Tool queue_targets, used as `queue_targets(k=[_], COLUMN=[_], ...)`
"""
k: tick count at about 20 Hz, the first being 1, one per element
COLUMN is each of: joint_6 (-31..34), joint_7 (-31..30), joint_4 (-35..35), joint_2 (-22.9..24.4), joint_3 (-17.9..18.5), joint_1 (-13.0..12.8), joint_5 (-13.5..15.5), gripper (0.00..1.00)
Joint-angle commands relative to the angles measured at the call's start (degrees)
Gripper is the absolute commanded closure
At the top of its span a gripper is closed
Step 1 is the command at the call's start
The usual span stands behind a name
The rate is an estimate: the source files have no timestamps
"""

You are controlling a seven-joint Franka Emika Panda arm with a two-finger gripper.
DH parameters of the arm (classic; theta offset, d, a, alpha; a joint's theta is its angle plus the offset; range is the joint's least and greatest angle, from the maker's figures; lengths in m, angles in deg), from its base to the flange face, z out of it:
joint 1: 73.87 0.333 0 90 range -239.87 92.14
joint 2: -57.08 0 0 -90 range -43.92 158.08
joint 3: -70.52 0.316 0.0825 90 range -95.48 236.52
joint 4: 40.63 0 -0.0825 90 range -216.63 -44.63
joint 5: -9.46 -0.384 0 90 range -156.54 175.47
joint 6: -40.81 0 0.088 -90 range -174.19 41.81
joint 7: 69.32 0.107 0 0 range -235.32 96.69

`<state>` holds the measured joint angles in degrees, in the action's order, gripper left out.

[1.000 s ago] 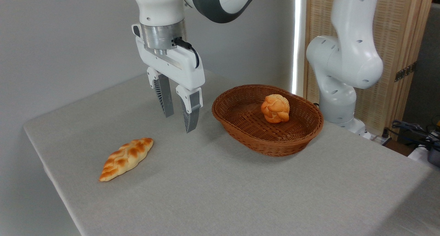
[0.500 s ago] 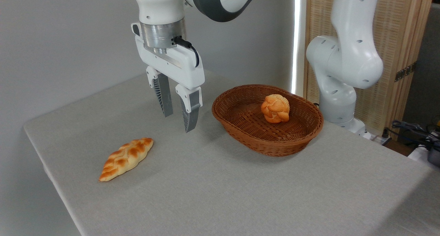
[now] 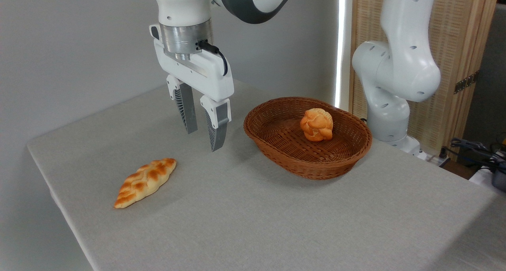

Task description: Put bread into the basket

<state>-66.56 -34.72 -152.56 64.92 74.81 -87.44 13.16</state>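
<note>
Bread [image 3: 145, 182], two, basket [image 3: 272, 154], one

Bright, even, sharp picture; soft shadows on the table [image 3: 276, 223], glaring window strip behind.

Matt grey cloth covers the surface [image 3: 276, 223], finely textured. The basket [image 3: 276, 152] is rough woven wicker with a slight sheen. Glossy white plastic shells the arm [image 3: 399, 69], brushed metal rings its wrist [image 3: 180, 42], and the bread [image 3: 144, 182] looks smooth, glazed.
</note>
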Motion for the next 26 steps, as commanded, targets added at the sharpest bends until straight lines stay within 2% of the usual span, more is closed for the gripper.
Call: queue_targets(k=[1, 26], joint_6=[1.19, 2.25], joint_7=[-1.2, -0.67], joint_4=[1.54, 1.8], joint_2=[-0.89, -0.63], joint_3=[0.01, 0.36], joint_1=[-0.31, 0.13], joint_5=[-0.09, -0.09], gripper=[0.0, 0.0])
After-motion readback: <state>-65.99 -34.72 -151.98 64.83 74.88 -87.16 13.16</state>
